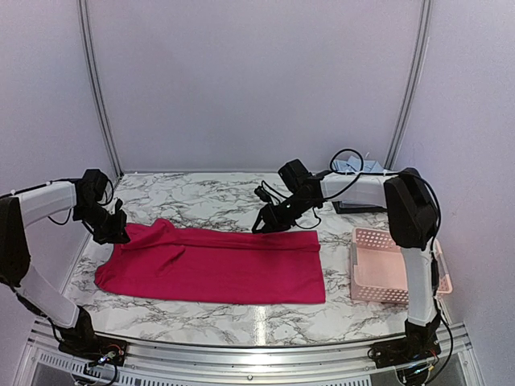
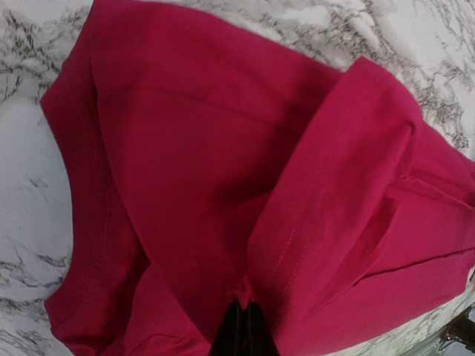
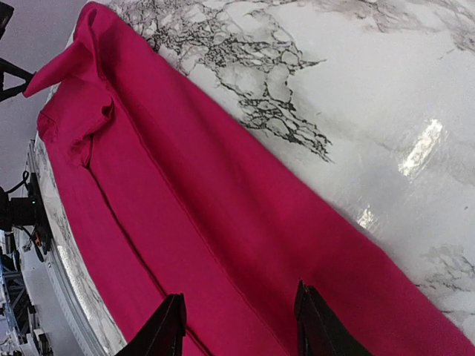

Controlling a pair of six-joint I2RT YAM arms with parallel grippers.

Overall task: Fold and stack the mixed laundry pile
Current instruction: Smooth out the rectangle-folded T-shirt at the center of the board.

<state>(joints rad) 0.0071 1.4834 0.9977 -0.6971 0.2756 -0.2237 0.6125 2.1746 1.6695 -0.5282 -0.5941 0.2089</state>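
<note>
— Magenta-red garment (image 1: 217, 265) first: we see it spread as a long, wide band across the middle of the marble table (image 1: 209, 197), running left to right, with a lengthwise fold line along it.
— Agreed. Does it lie flat everywhere?
— Not on the left. There 1 corner is raised off the table and a flap folds over the rest. The right end lies flat with a straight edge.
— Next in size we have the pink basket (image 1: 366, 235), at the right edge of the table, near the garment's right end but apart from it.
— Behind it, at the back right, the dark tray (image 1: 354, 207) lies flat. A bit of the light blue shirt (image 1: 358, 166) shows behind the right arm, and we cannot tell how it lies.
— And the 2 grippers?
— The left gripper (image 2: 242, 315) is closed tight on the magenta-red garment, pinching a small pucker of cloth at the raised left corner. The right gripper (image 3: 239, 293) hangs low over the garment's far edge, right of its middle. Its fingers are spread apart and the cloth lies flat below them. We cannot tell whether its tips touch the cloth.
</note>
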